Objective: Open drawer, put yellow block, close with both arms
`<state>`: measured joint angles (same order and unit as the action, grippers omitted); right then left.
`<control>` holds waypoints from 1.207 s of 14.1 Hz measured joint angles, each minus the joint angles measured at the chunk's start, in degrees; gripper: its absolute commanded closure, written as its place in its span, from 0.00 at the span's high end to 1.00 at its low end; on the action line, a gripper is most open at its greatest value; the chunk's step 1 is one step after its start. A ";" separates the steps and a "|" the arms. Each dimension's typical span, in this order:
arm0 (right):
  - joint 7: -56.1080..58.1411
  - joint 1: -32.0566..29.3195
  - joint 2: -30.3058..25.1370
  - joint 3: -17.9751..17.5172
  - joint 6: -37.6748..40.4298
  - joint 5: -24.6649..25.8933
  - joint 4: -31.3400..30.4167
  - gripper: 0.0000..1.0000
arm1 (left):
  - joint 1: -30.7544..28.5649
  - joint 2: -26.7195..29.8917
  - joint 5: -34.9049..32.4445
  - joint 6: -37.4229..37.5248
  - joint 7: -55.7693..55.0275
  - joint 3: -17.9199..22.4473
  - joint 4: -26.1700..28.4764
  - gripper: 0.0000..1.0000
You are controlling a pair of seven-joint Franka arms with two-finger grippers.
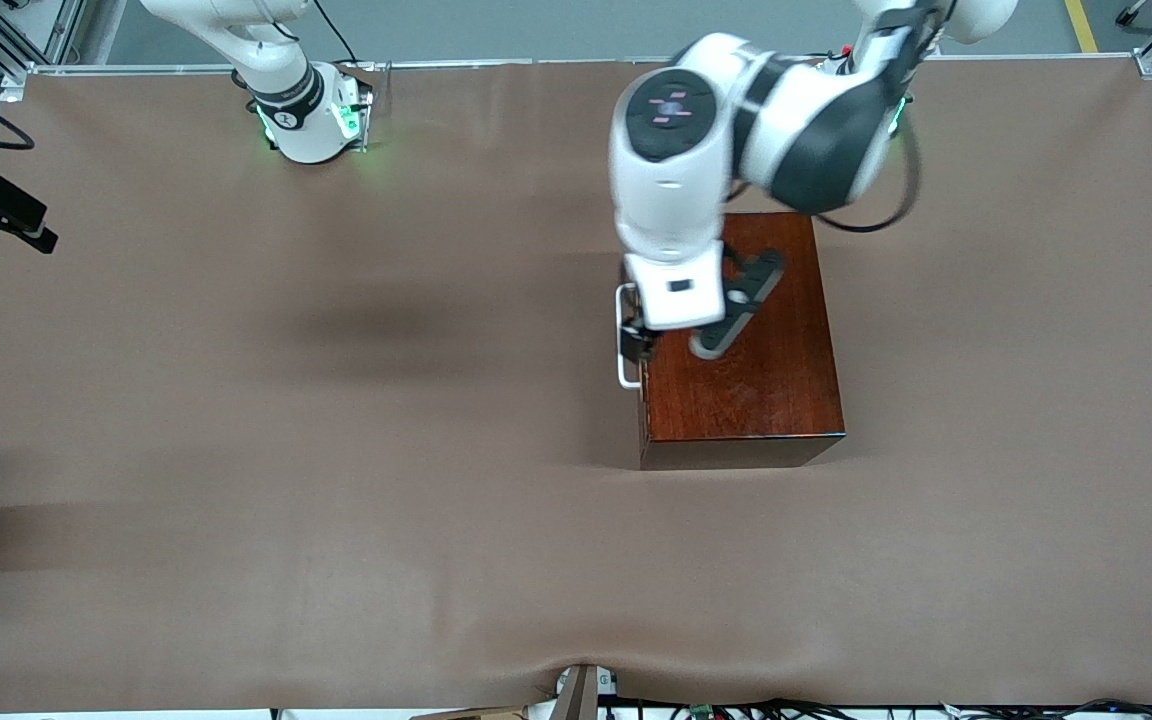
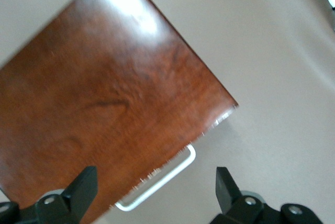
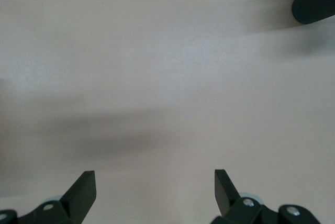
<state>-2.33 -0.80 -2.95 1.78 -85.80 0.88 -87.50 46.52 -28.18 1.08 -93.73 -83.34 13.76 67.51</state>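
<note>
One drawer (image 1: 642,400) shut, one handle (image 2: 157,185), two arms.

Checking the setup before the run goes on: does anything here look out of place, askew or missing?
The yellow block appears in no view, though the task needs it. Otherwise nothing is askew: the wooden box sits flat with its drawer shut, the left tool hangs open over the white handle, and the right tool waits open over bare table.

No readable text, label or number on any surface in view.
</note>
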 measured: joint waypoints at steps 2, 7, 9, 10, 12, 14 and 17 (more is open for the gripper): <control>0.00 0.00 0.00 -0.01 0.05 0.00 0.00 1.00 | -2.21 1.72 0.00 1.36 5.29 -0.04 1.17 1.00; -0.01 -0.04 0.06 0.04 0.23 -0.30 0.00 1.00 | -7.51 8.31 0.00 2.43 17.27 -0.05 8.58 1.00; -0.02 -0.35 0.06 0.22 0.30 -0.56 0.00 1.00 | -9.70 10.89 0.00 2.71 21.79 -0.03 11.96 1.00; -0.02 -0.50 0.07 0.29 0.34 -0.60 0.00 1.00 | -10.83 12.01 0.00 2.85 24.10 -0.05 13.80 1.00; -0.02 -0.66 0.09 0.31 0.40 -0.65 0.00 1.00 | -13.11 14.11 0.00 2.85 29.00 -0.02 17.20 1.00; -0.02 -0.69 0.11 0.31 0.46 -0.66 0.00 1.00 | -15.45 16.35 -0.01 2.85 34.31 -0.03 19.75 1.00; -0.02 -0.71 0.12 0.31 0.63 -0.68 0.00 1.00 | -19.38 20.47 -0.06 3.19 44.16 0.01 23.01 1.00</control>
<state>-2.35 -1.51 -2.84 2.09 -85.16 0.20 -87.50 27.14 -7.71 1.02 -90.54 -39.18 13.77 90.52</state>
